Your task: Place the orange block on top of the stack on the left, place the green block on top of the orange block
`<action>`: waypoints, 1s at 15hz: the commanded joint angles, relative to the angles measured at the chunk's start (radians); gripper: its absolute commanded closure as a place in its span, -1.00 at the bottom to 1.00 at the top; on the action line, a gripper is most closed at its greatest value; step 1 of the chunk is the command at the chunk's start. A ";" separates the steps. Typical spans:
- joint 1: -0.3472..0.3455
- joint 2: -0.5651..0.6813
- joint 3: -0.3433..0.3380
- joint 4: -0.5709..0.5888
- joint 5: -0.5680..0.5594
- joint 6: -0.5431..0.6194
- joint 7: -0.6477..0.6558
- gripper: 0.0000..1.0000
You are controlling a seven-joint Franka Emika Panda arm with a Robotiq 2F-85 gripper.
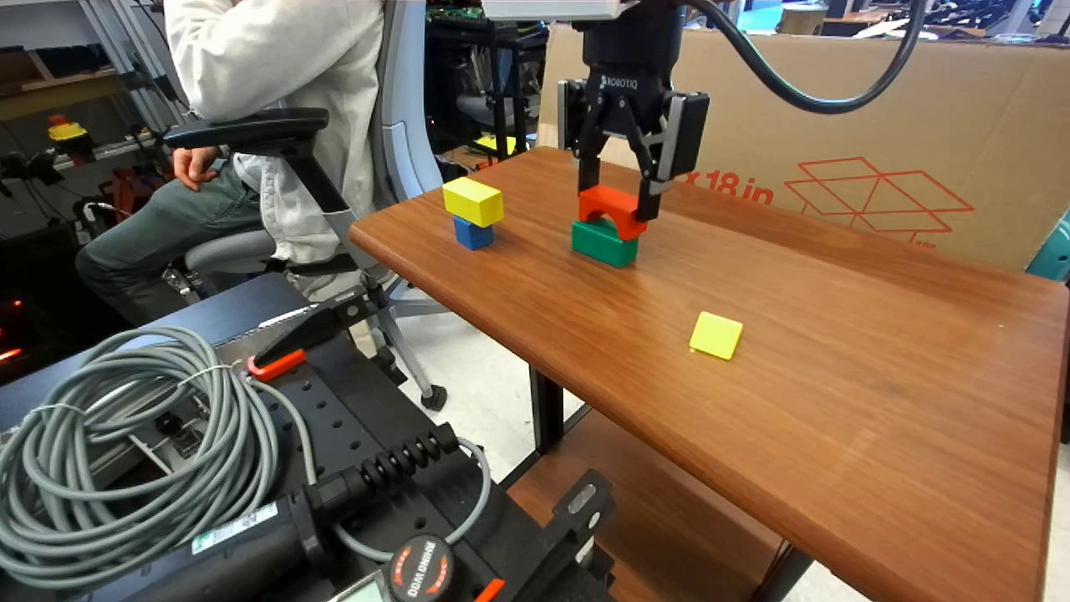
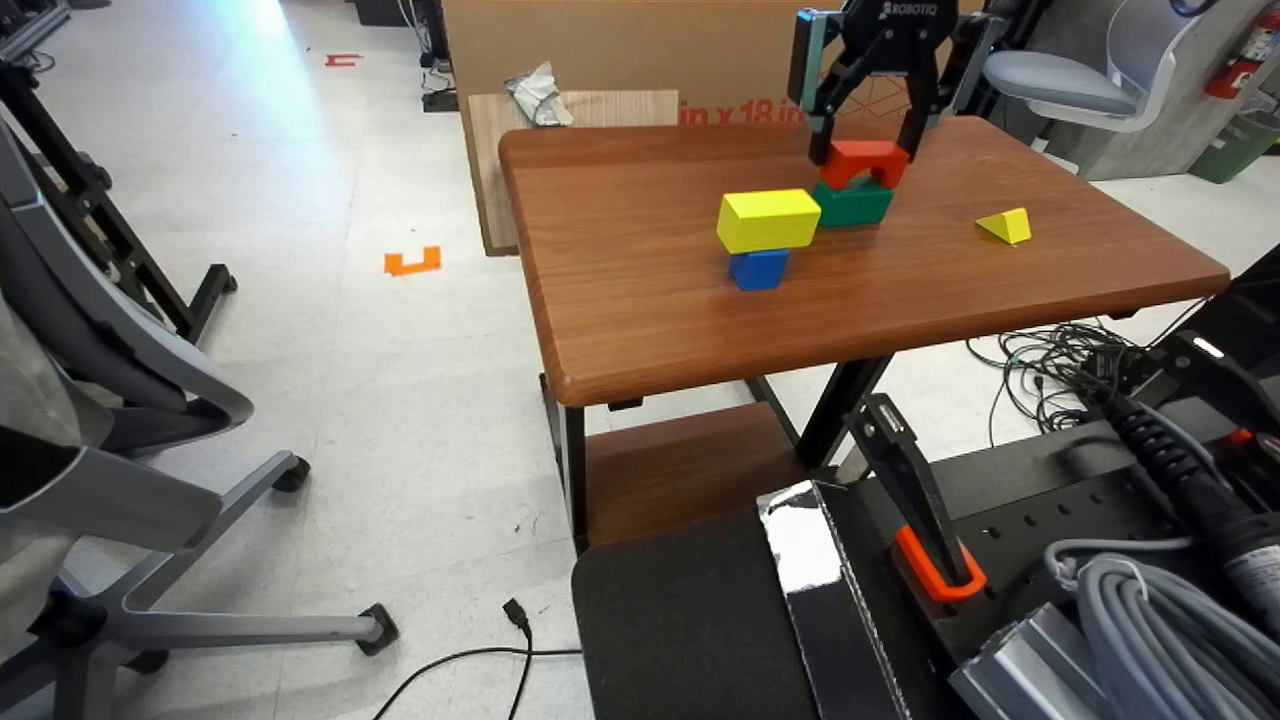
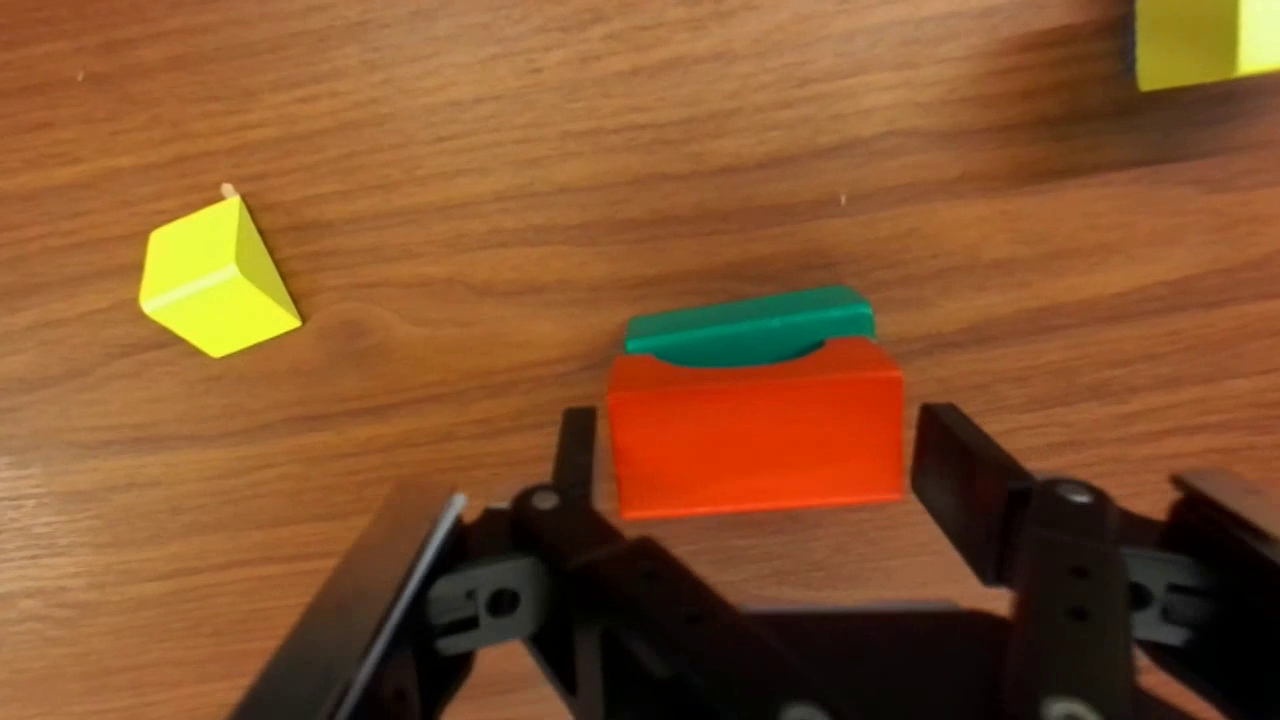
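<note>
Although the gripper (image 3: 757, 440) stands astride the orange block (image 1: 608, 202), a firm hold is not shown: in the wrist view a narrow strip of wood is visible between each finger and the adjoining end of the block. The jaws are parted by slightly more than the block's length, fingers pointing down, one at each end. In both exterior views the fingers look close against those ends, and contact cannot be settled from there. The orange block, an arch set hollow side down, appears seated on the green block (image 2: 855, 207), which lies flat on the wooden table (image 1: 836, 401); the two run nearly parallel, and in an exterior view one end of the arch projects slightly past the green. Apart from this pair, on the same table, is the stack (image 2: 768, 225): a yellow block (image 1: 472, 203) lying across a blue cube (image 1: 474, 234), the yellow being the longer and overhanging. A yellow wedge (image 3: 220, 280) lies well apart from both piles. Beyond the table stands cardboard (image 1: 986, 150) with red printing. A person (image 1: 276, 58) occupies a chair (image 1: 407, 159) near the table.
</note>
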 commanded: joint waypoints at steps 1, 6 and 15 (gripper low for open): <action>0.030 0.029 -0.022 0.039 -0.029 -0.036 0.009 0.02; 0.020 -0.057 -0.005 -0.042 -0.008 -0.019 -0.023 0.17; 0.059 -0.343 0.028 -0.322 -0.076 0.033 -0.027 0.17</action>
